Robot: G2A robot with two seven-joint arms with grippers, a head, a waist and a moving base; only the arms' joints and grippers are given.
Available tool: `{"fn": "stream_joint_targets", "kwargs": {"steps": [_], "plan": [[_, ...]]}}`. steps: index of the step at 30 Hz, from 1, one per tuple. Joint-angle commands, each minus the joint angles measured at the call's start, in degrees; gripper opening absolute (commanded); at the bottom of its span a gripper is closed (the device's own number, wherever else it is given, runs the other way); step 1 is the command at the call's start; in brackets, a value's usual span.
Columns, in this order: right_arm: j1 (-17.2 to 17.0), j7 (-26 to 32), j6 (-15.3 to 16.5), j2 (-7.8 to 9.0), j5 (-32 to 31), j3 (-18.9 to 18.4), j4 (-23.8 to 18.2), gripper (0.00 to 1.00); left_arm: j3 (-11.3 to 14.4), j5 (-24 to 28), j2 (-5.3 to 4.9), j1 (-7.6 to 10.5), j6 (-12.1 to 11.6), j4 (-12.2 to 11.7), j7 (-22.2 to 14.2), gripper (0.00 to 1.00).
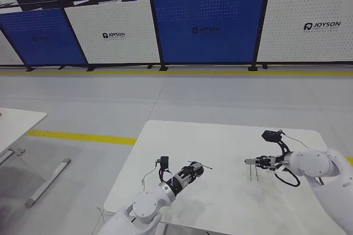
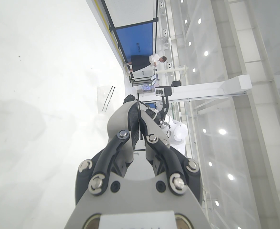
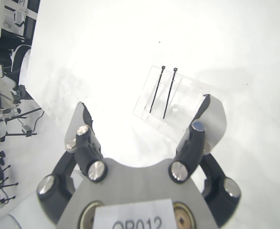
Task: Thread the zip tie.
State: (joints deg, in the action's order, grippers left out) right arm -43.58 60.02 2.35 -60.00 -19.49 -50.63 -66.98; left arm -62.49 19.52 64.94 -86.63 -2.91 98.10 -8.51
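Observation:
My left gripper (image 1: pixel 195 169) hovers over the table's front left part, shut on a thin black zip tie (image 1: pixel 203 166) that sticks out past its tips. In the left wrist view the tie's strap (image 2: pixel 139 122) runs between the pressed pads of the left gripper (image 2: pixel 138 110). My right gripper (image 1: pixel 251 161) is open just above two more black zip ties (image 1: pixel 254 172). In the right wrist view these ties (image 3: pixel 157 89) (image 3: pixel 169 92) lie side by side on a clear plastic tray (image 3: pixel 187 89), heads pointing away, just ahead of the spread right gripper (image 3: pixel 145 106).
The white table (image 1: pixel 223 141) is bare apart from the clear tray (image 2: pixel 101 96) with its ties (image 2: pixel 108 98). The table's left edge (image 3: pixel 38 96) lies close to the right gripper's view. A second white table (image 1: pixel 12 126) stands off to the left.

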Motion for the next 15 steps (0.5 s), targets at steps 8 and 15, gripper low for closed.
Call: {"fn": "stream_joint_targets", "kwargs": {"steps": [8, 15], "plan": [[-0.2, -0.8, 0.3, -0.05, 0.0, 0.0, -0.1, 1.00, 0.0, 0.0, 0.00, 0.00, 0.0, 0.0, 0.0, 0.00], [0.4, 0.7, 1.4, -0.12, 0.6, -0.6, 0.0, 0.52, 0.0, 0.0, 0.00, 0.00, 0.0, 0.0, 0.0, 0.00]]}}
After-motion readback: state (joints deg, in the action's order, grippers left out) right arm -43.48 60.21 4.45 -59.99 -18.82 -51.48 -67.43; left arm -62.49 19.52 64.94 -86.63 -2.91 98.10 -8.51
